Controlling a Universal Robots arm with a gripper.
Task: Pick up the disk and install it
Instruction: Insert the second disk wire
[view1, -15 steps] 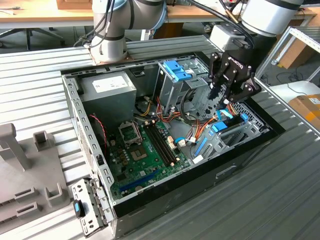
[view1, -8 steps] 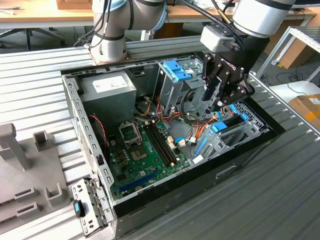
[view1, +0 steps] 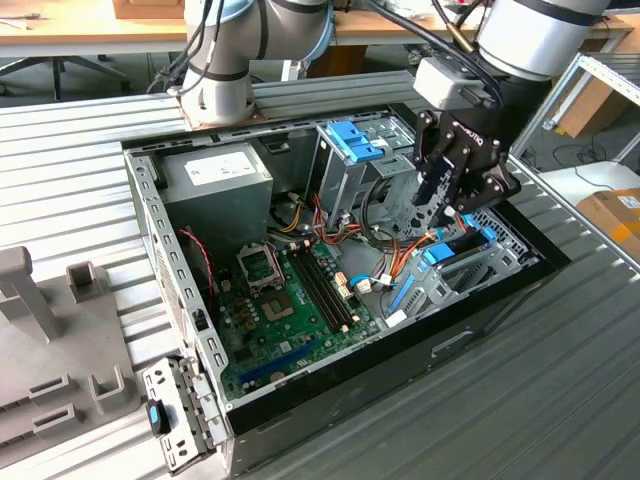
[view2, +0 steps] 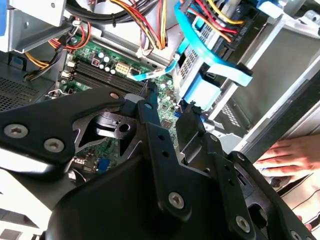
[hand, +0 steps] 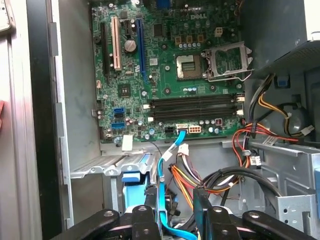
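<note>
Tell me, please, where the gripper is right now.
In the exterior view the gripper reaches down to the open top of the case on the view's right, just right of the cage with the blue latch.

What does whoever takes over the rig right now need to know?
Gripper: open and holding nothing. It is near the level of the computer case's open top, just above the drive bay on the exterior view's right.
Disk: lies in that bay between its blue rails, directly under the fingers.
Done: the disk appears picked up and placed in the bay.
Left: I cannot tell whether it is fully seated or latched.
Note: a person's hand rests on the case edge in the second wrist view.
</note>
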